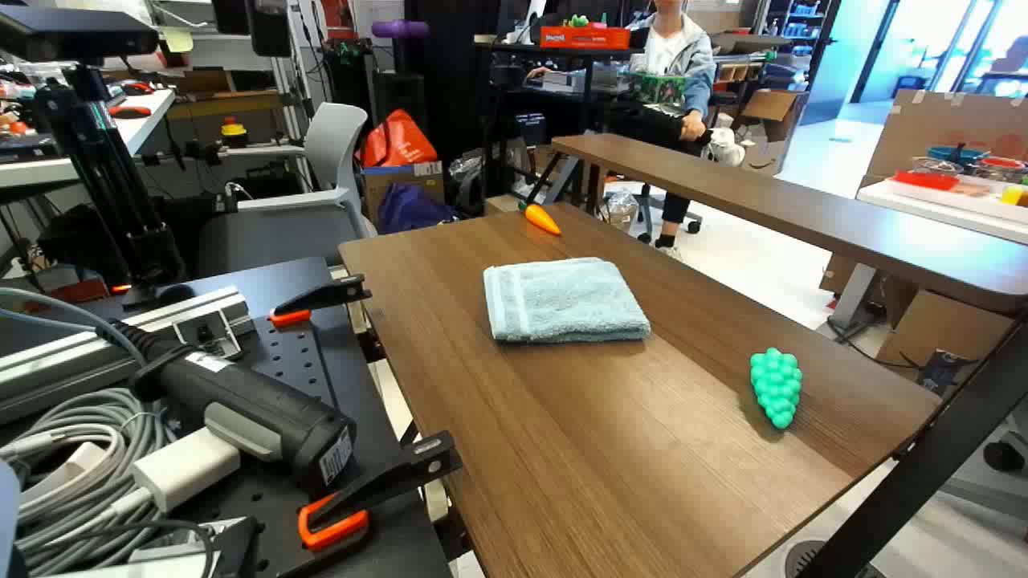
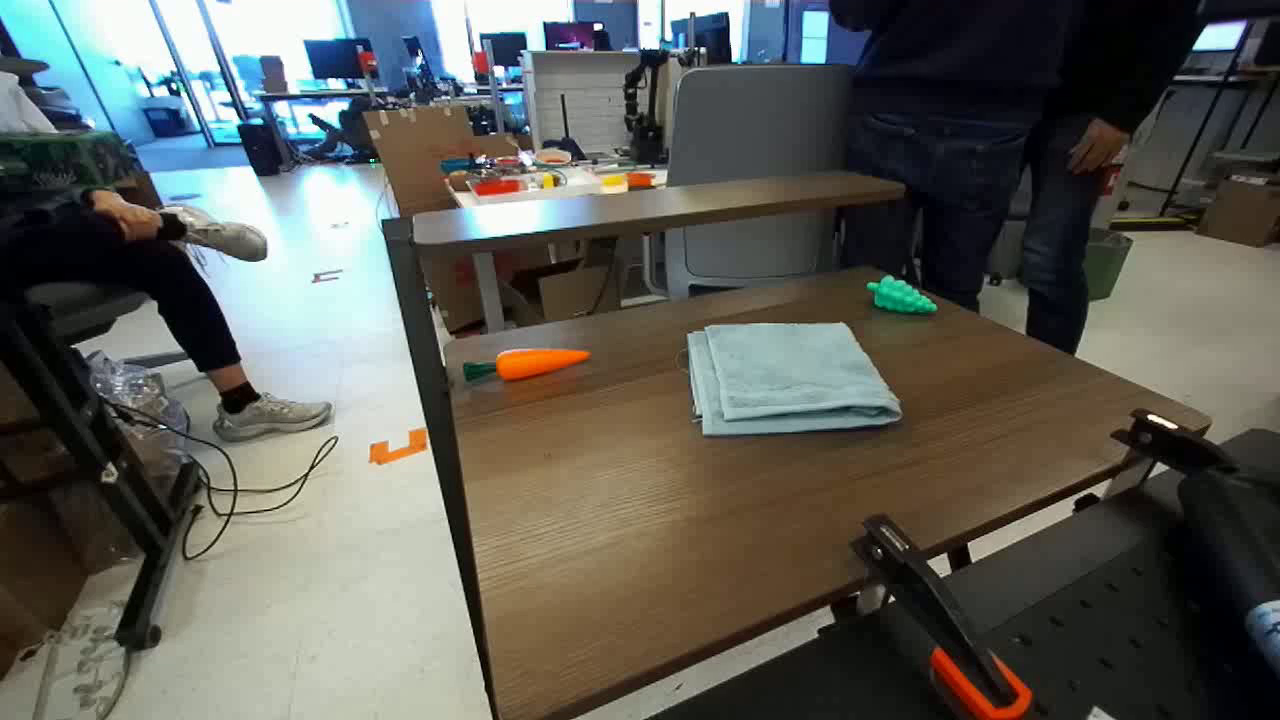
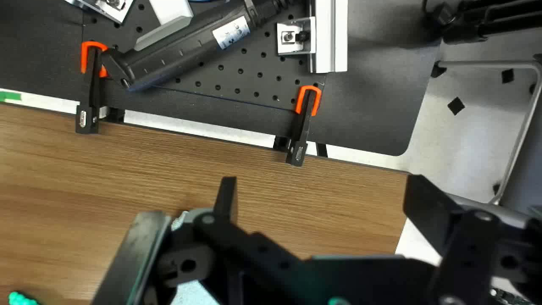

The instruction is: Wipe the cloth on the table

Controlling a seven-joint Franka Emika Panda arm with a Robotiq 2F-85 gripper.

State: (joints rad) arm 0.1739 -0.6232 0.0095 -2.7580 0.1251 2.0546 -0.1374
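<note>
The light blue-teal folded cloth lies flat on the brown wood-grain table, near its middle, in both exterior views (image 1: 566, 301) (image 2: 800, 375). The table shows in all views (image 1: 498, 425) (image 2: 620, 540) (image 3: 139, 169). My gripper (image 3: 320, 186) is open, with its two fingers wide apart and nothing between them. It is above the table, and bare wood shows between the fingers. In the wrist view a bit of the cloth (image 3: 192, 293) shows at the bottom, mostly hidden behind the gripper. The gripper just shows at the top edge of the first exterior view, but not in the second.
An orange toy carrot (image 1: 542, 218) (image 2: 540, 363) and a green bumpy toy (image 1: 777, 387) (image 2: 902, 296) lie on the table either side of the cloth. Black clamps (image 1: 393, 482) (image 3: 300, 131) grip the table edge beside the black bench (image 3: 237, 101). A raised wooden bench (image 1: 763, 201) runs along the far side.
</note>
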